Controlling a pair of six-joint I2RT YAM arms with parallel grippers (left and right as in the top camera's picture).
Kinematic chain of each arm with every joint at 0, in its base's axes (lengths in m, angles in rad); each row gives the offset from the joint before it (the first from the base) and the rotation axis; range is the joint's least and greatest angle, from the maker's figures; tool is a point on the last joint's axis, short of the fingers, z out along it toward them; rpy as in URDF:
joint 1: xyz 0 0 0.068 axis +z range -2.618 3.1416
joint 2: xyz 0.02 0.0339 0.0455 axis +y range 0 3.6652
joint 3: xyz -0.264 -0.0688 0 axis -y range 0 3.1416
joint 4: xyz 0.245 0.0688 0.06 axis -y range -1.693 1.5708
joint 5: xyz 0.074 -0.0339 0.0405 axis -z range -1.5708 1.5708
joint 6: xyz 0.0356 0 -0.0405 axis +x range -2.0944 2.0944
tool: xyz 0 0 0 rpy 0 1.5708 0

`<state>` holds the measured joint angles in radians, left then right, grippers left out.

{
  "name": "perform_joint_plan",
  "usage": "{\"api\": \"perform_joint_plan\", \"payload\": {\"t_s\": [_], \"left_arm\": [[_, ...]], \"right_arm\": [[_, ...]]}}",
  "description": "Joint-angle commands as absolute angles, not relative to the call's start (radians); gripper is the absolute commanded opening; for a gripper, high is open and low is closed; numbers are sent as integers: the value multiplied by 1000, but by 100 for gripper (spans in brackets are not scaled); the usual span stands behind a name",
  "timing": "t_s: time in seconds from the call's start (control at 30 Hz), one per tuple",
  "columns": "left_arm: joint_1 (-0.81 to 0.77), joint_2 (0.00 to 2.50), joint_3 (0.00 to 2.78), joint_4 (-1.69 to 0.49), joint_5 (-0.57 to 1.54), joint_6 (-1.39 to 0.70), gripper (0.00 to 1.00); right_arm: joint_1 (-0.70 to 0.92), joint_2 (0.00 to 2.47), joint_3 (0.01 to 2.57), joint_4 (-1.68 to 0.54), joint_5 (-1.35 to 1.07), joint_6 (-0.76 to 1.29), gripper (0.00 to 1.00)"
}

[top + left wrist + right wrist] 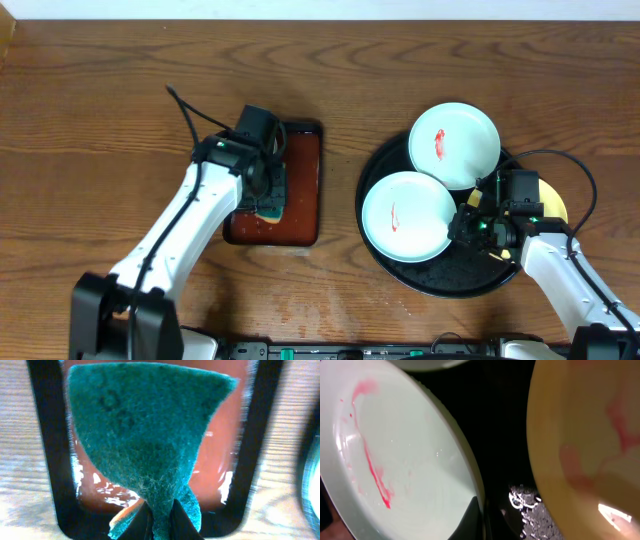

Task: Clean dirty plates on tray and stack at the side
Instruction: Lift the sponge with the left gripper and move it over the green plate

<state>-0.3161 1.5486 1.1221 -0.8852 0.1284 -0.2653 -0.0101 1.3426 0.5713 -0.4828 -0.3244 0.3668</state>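
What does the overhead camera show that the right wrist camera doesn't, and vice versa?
Overhead only: the left gripper pinching a green scouring sponge over the rectangular reddish-brown tray. Right wrist only: pink smears on the pale yellow round plate. Both: the pale mint round plate with a red streak, lying on the glossy black round tray.

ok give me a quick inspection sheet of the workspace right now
surface: wooden table.
job's things: black tray holds far mint plate and near mint plate, both red-smeared; yellow plate, also smeared, partly under right arm; reddish-brown tray.
clutter: nothing seen.
grippers: left gripper shut on green sponge over the reddish-brown tray; right gripper at near mint plate's rim, grip unclear.
cables: black cable by left arm; looped cable by right arm.
surroundings: nothing seen.
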Motion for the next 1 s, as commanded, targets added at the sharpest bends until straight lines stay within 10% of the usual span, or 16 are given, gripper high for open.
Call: {"api": "perform_joint_plan", "payload": {"t_s": [0.0,0.2,0.77,0.97], "left_arm": [[-326,1481,1171,-863,274,-266,8],[-436,1493,1170,-786,307,-275,7],[-795,1860,1169,-308,512,-507,7],[-841,1938,1170,-360,218,-502,7]], "right_arm": [[13,1346,584,-522,-339,356,7],[31,1347,584,-501,-252,327,18],[54,1446,575,-425,-289,261,1],[54,1470,575,-415,-297,270,1]]}}
